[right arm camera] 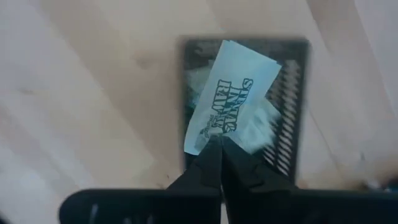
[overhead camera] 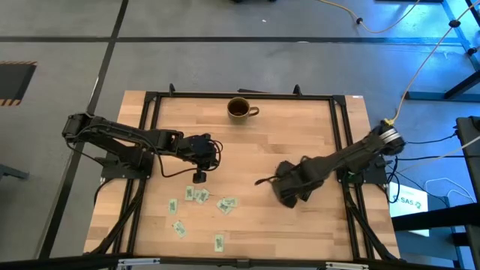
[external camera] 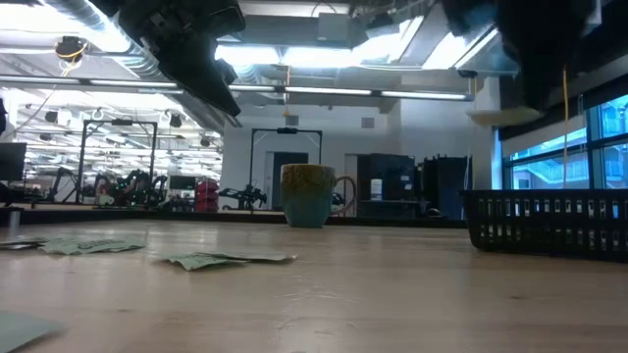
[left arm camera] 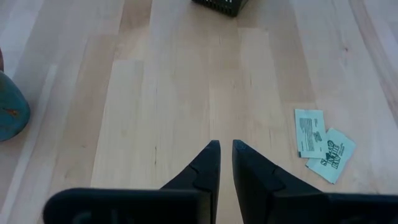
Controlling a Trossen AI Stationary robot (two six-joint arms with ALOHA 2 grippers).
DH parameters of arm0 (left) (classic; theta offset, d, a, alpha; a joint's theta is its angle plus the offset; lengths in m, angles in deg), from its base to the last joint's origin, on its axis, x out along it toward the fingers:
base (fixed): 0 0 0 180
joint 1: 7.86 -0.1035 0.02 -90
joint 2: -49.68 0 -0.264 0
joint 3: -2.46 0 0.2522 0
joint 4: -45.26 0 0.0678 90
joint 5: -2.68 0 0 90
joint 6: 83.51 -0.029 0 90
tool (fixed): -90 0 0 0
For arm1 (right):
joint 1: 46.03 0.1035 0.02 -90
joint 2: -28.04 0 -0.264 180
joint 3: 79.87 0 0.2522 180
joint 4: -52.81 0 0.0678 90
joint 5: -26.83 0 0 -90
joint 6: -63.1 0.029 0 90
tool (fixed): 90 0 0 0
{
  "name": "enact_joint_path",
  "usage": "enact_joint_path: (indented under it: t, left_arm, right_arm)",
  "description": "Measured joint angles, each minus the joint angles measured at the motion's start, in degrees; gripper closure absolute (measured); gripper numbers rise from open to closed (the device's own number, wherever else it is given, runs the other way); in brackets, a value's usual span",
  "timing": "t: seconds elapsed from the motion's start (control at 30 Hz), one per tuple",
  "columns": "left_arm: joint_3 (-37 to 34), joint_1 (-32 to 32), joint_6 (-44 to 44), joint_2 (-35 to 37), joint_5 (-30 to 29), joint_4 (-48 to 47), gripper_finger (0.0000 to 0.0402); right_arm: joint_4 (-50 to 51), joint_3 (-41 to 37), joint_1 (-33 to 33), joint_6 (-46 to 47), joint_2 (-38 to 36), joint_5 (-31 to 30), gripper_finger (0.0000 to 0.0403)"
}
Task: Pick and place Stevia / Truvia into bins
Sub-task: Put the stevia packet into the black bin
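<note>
Several pale green and white Stevia sachets [overhead camera: 199, 195] lie flat on the wooden table, toward its near left. Two of them [left arm camera: 320, 143] show in the left wrist view. The black bin [external camera: 549, 221] stands on the table's right half; some sachets lie inside it [right arm camera: 261, 121]. My right gripper [right arm camera: 221, 144] hangs above the bin [right arm camera: 292, 106], shut on one sachet. My left gripper [left arm camera: 225, 146] hovers over bare wood just beyond the loose sachets; its fingers are a narrow gap apart and hold nothing. My right gripper pinches one sachet by an end edge [right arm camera: 208, 135] between its two fingers, coming from above and pointing down. The sachet [right arm camera: 233, 93] is lifted clear and sticks out beyond the fingertips over the bin, with its printed face toward the wrist camera.
A round teal mug [overhead camera: 240, 109] stands near the table's far edge, at its middle, and shows as [external camera: 309, 196] in the low view. A black frame [overhead camera: 150, 150] borders the tabletop. Bare wood lies between the loose sachets and the bin.
</note>
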Motion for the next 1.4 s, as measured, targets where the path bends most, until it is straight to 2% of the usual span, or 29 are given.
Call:
enact_joint_path:
  t: [0.1, 0.23, 0.37, 0.5, 0.73, 0.87, 1.13, 1.27, 1.4]
  left_arm:
    - [0.00, 0.00, 0.00, 0.00, 0.00, 0.01, 0.0366]
    - [0.00, 0.00, 0.02, 0.00, 0.00, 0.00, 0.0366]
    - [0.00, -0.01, -0.05, -0.02, 0.00, 0.03, 0.0365]
    - [0.00, 0.00, -0.55, 0.01, -0.44, 0.03, 0.0362]
    - [0.00, 0.00, -0.52, 0.01, -1.42, 0.22, 0.0364]
    - [0.00, 0.00, -0.50, -0.02, -1.44, 0.23, 0.0365]
    - [0.00, 0.00, -0.46, 0.01, -1.49, 0.23, 0.0364]
    - [0.00, 0.00, -0.46, 0.00, -1.51, 0.21, 0.0364]
    - [0.00, 0.00, -0.48, 0.00, -1.51, 0.21, 0.0366]
  right_arm:
    - [-2.72, -7.16, -0.05, 3.28, -3.75, 1.37, 0.0402]
    - [-8.98, -14.52, -0.04, 4.38, -4.96, 3.38, 0.0402]
    - [-14.40, -19.85, -0.11, 4.40, -4.80, 6.66, 0.0402]
    - [-15.23, -22.55, -0.13, 7.03, -4.82, 7.26, 0.0396]
    - [-15.06, -22.90, -0.15, 7.28, -4.82, 7.19, 0.0382]
    - [-15.01, -22.90, -0.15, 7.71, -4.82, 7.23, 0.0360]
    - [-4.76, -19.74, -0.15, 15.89, -4.86, 7.10, 0.0302]
    - [-5.25, -17.01, -0.15, 14.63, -4.86, 6.70, 0.0296]
    - [-6.48, -13.92, -0.15, 14.32, -4.86, 3.00, 0.0295]
